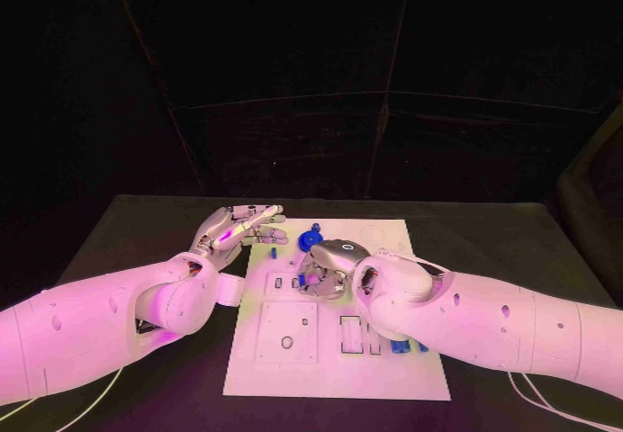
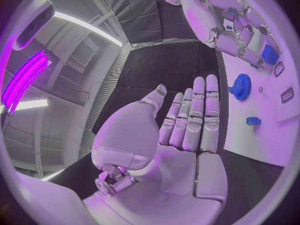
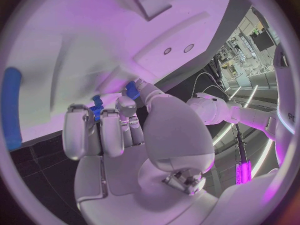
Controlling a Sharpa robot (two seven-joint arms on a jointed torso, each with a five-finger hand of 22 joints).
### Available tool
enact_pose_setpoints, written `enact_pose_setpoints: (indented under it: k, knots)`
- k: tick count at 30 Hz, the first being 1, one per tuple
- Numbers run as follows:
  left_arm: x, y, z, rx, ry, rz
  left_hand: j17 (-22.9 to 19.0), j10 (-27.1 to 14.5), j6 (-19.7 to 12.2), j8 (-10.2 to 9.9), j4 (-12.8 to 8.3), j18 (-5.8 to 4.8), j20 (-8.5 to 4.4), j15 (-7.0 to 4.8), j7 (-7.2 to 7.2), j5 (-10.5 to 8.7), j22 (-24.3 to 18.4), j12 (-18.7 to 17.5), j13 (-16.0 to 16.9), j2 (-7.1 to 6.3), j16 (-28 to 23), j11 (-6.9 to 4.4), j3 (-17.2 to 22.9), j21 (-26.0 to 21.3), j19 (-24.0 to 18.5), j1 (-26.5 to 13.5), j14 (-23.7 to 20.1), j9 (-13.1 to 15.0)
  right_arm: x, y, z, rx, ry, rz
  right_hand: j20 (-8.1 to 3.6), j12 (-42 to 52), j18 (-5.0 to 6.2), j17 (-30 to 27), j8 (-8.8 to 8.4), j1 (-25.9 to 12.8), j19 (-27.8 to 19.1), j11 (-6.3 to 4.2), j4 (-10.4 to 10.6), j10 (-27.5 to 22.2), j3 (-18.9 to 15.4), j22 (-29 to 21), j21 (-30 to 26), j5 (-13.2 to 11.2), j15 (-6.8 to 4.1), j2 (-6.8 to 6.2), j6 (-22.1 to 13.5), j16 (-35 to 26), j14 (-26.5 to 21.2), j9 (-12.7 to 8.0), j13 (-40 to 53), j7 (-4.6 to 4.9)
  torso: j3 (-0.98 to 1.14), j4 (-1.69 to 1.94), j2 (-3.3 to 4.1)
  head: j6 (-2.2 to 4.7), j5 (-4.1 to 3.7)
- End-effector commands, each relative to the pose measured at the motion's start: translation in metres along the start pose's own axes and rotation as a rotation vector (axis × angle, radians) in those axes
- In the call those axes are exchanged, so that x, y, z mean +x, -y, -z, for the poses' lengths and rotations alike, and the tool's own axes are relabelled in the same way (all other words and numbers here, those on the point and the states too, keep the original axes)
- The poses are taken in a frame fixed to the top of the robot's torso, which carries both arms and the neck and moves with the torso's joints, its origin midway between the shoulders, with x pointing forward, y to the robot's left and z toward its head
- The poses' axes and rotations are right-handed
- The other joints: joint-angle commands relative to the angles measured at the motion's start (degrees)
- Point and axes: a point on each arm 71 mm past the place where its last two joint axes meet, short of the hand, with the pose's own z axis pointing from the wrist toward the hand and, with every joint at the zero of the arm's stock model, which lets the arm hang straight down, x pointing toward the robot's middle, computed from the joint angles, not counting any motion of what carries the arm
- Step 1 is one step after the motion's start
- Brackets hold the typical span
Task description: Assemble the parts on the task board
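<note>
The left robot hand [image 1: 240, 227] hangs flat and open over the left edge of the task board [image 1: 390, 378], its fingers straight, with nothing in it. Just beside its fingertips a blue gear [image 1: 308, 240] sits on the board. It looks small, hard and light, so a pinch at its rim seems best. The right robot hand [image 1: 328, 266] is curled down on the middle of the board and seems to pinch a small blue part [image 3: 95, 111] in its fingertips. More blue parts [image 1: 396, 346] lie near the right arm, which covers them a bit. The black bench [image 1: 143, 225] lies all around.
</note>
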Motion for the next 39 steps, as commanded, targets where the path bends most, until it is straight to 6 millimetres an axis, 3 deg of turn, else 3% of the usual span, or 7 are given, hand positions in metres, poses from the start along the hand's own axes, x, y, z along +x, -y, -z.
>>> enact_pose_setpoints:
  k: [1,20,24,26,29,33,39]
  knots:
    - [0.002,0.001,-0.001,0.007,-0.014,0.009,0.0,0.4,0.3,0.1,0.1,0.75,-0.17,-0.16,-0.09,-0.2,0.0,0.1,0.0,0.16,-0.2,-0.05,0.4,-0.2,0.2,-0.6,0.2,0.1,0.007,0.005,0.001,0.033,-0.042,0.015,0.13,-0.4,0.69,1.9,-0.16,-0.6,-0.3,0.13,0.2,-0.4,-0.6,0.1,-0.4,-0.3,0.41,-0.23,-0.5,-0.4,3.3,0.1,-0.1,-0.01,-0.04,0.02,-0.01,0.05,-0.07]
    - [0.0,0.001,-0.001,0.002,-0.011,0.007,0.2,0.4,0.3,0.0,0.0,0.76,-0.2,-0.19,-0.08,-0.2,0.0,0.0,0.0,0.11,-0.2,-0.05,0.6,-0.1,0.3,-0.6,0.4,0.0,-0.002,0.004,0.006,0.031,0.116,-0.045,0.48,-0.6,0.75,1.7,-1.17,-3.0,-0.4,0.69,3.7,-0.8,-6.3,-0.2,-0.7,-0.4,0.84,-2.02,-3.4,-0.8,3.3,0.0,-0.7,0.54,0.05,-0.04,-0.04,-0.03,0.0]
    - [-0.001,0.0,-0.001,-0.007,-0.017,-0.016,2.1,2.2,1.2,-0.1,-0.4,0.89,-1.21,-1.28,-0.58,-0.22,0.7,0.2,0.2,-0.29,1.9,-0.82,1.3,1.8,3.1,-1.3,4.4,0.0,-0.01,0.001,0.015,-0.057,0.198,-0.103,0.63,-0.3,0.76,1.6,-1.09,-2.0,-0.4,0.82,4.5,-0.9,-8.2,-0.2,-0.7,-0.8,0.97,-2.3,-3.8,-0.9,3.2,0.1,-0.6,0.68,0.11,-0.08,-0.07,0.05,0.22]
    - [-0.001,-0.001,-0.001,-0.031,-0.043,-0.03,3.6,3.8,2.0,0.1,-0.5,0.87,-1.91,-2.0,-0.97,-0.23,1.4,0.6,0.4,-0.73,3.4,-1.33,1.4,3.1,4.7,-2.0,6.6,0.1,-0.013,0.0,0.023,-0.129,0.211,-0.139,0.72,0.1,0.75,1.9,-1.12,-1.6,-0.4,0.96,5.2,-0.8,-9.5,-0.2,-0.8,-3.3,1.09,-2.04,-4.2,-0.7,3.3,0.2,-0.3,0.81,0.06,-0.08,-0.11,-0.02,0.26]
    - [-0.001,-0.003,0.002,-0.077,-0.096,-0.077,5.5,5.1,2.9,0.2,0.0,0.76,-2.49,-2.64,-1.16,-0.27,2.2,0.8,0.6,-1.59,5.5,-1.83,0.7,4.8,6.3,-3.4,8.8,0.1,-0.02,0.004,0.036,-0.222,0.213,-0.188,0.79,0.4,0.78,2.0,-0.98,0.1,-0.5,0.97,4.9,-0.9,-10.0,-0.4,-0.9,-2.3,1.12,-1.41,-4.3,-0.7,3.3,0.2,-0.1,0.83,-0.02,-0.07,-0.14,0.02,0.3]
    - [-0.002,-0.005,0.002,-0.165,-0.169,-0.17,11.8,11.2,6.4,1.6,0.7,0.88,-4.92,-4.72,-2.76,-0.31,5.3,3.6,2.5,-2.75,13.9,-4.07,-0.6,10.6,11.6,-5.2,15.5,0.9,-0.039,0.019,0.051,-0.269,0.194,-0.274,0.76,-0.4,1.14,0.5,-0.64,2.3,-1.6,0.88,4.2,-1.7,-10.5,-2.0,-1.7,-1.2,1.05,-0.58,-4.1,-2.0,2.8,0.4,-0.9,0.74,0.13,-0.22,-0.45,0.15,0.53]
    - [-0.005,-0.002,-0.003,-0.375,-0.341,-0.418,38.2,14.9,8.6,3.0,4.3,0.12,-6.28,-6.08,-3.93,-0.22,12.4,8.1,6.6,-4.0,41.7,-5.17,-5.6,19.3,12.6,-9.9,16.9,2.0,-0.073,0.054,0.071,-0.214,0.17,-0.403,0.67,-1.3,1.49,-1.0,-0.25,4.2,-2.7,0.73,3.5,-2.3,-11.0,-3.6,-2.7,0.4,0.93,0.55,-3.8,-3.4,2.4,0.5,-1.7,0.61,0.31,-0.42,-1.3,-0.23,0.84]
